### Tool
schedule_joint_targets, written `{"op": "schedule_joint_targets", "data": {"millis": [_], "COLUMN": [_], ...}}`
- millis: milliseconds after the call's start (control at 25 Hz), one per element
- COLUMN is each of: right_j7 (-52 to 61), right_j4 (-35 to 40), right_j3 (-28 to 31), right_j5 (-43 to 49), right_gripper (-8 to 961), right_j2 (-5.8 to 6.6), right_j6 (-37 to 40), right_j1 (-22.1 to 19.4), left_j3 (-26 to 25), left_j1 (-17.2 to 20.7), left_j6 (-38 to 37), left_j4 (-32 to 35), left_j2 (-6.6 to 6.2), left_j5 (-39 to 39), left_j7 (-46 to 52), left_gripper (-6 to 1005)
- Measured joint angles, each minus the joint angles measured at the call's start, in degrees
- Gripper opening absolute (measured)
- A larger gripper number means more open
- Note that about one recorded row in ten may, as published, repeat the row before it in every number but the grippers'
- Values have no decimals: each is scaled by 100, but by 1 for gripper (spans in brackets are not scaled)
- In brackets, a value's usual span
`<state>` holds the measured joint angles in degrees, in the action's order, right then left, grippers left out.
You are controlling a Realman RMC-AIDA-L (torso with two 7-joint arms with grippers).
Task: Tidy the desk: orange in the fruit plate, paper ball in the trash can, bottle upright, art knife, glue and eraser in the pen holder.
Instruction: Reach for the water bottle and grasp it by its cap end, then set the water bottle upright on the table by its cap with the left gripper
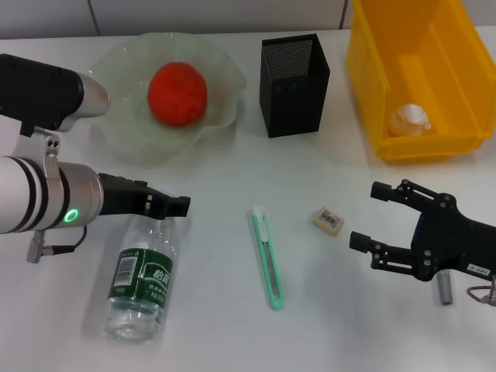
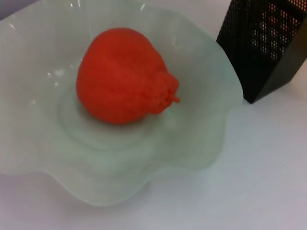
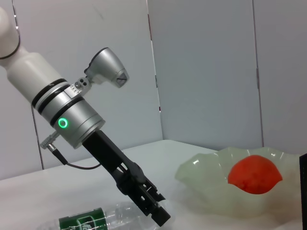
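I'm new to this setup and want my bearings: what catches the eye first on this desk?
The red-orange orange sits in the pale-green fruit plate at the far left. At the far right, the bright yellow trash can holds a white paper ball. Nearer, the bottle lies on its side under the left gripper.

Red-orange orange (image 1: 177, 94), pale-green fruit plate (image 1: 116, 124), black mesh pen holder (image 1: 294, 76), yellow trash can (image 1: 372, 77), mint-green art knife (image 1: 267, 260).

Left arm (image 1: 46, 203): white and silver cylinders, black bands, glowing green ring, thin grey cable.
Left gripper (image 1: 167, 206): black.
Right gripper (image 1: 387, 225): black, skeletal fingers.
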<state>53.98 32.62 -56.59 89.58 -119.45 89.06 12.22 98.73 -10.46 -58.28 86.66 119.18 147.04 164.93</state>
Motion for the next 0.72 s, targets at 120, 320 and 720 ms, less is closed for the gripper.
{"op": "schedule_joint_targets", "data": {"millis": [120,320,720], "right_j7": [10,52,115], "right_j4": [-2,-2,-2], "right_j3": [-1,0,-1], "right_j5": [2,5,7], "right_gripper": [853,852,853], "right_j2": [0,0,0], "right_j6": [-15,-40,-32], "right_j1": [0,0,0], "left_j3": [-9,-15,54], "left_j1": [-103,-292,-345], "left_j6": [-104,-218,-431], "left_j4": [-119,-299,-178], "left_j2": [0,1,-20], "left_j5": [-11,-21,138], "left_j7": [1,4,-40], "left_gripper": [770,625,453]}}
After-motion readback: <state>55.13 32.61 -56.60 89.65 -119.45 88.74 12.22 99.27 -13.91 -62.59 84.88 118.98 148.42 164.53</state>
